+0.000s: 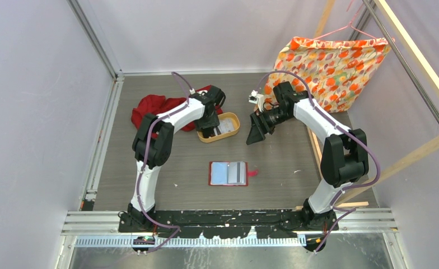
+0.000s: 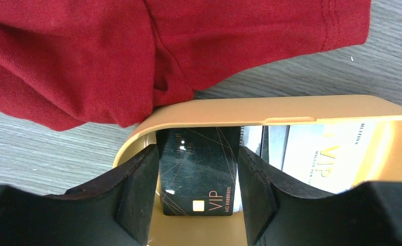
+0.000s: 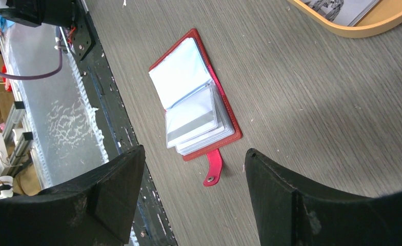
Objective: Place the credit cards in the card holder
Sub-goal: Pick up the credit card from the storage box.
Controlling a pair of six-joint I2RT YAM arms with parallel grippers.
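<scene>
While my left gripper (image 2: 198,164) is down inside the tray (image 2: 270,110), its two fingers (image 2: 137,195) sit either side of a black card (image 2: 199,187) w/ gold "VIP" print. The pads are right at both long edges of that card, but I can't tell whether they're actually pinching it or just flanking it. The card's far end reaches up near the tray rim.

The pale cards (image 2: 337,154) lie in the same tray just to the right. One is also marked VIP, and they're partly hidden by my right-hand finger. The top view agrees: left gripper (image 1: 209,133) at the left end of the tray (image 1: 235,124), pale cards (image 1: 227,128) toward its right end. The red cloth (image 2: 137,56) is bunched behind the tray, touching its rim on the far-left side.

My right gripper (image 1: 255,134) hangs over the table (image 1: 295,162), to the right of the tray & apart from it, fingers (image 3: 276,205) spread wide.

Its cam looks back at the wallet (image 3: 194,97), which lies open & flat on the table. The clear sleeves are fanned, and the snap tab (image 3: 213,168) sticks out from one edge.

In the top view the wallet (image 1: 228,173) is btwn my two arms, nearer the bases than the tray is, and well apart from both grippers.

A patterned bag (image 1: 329,67), orange & white, hangs on a hanger at the far right corner.
</scene>
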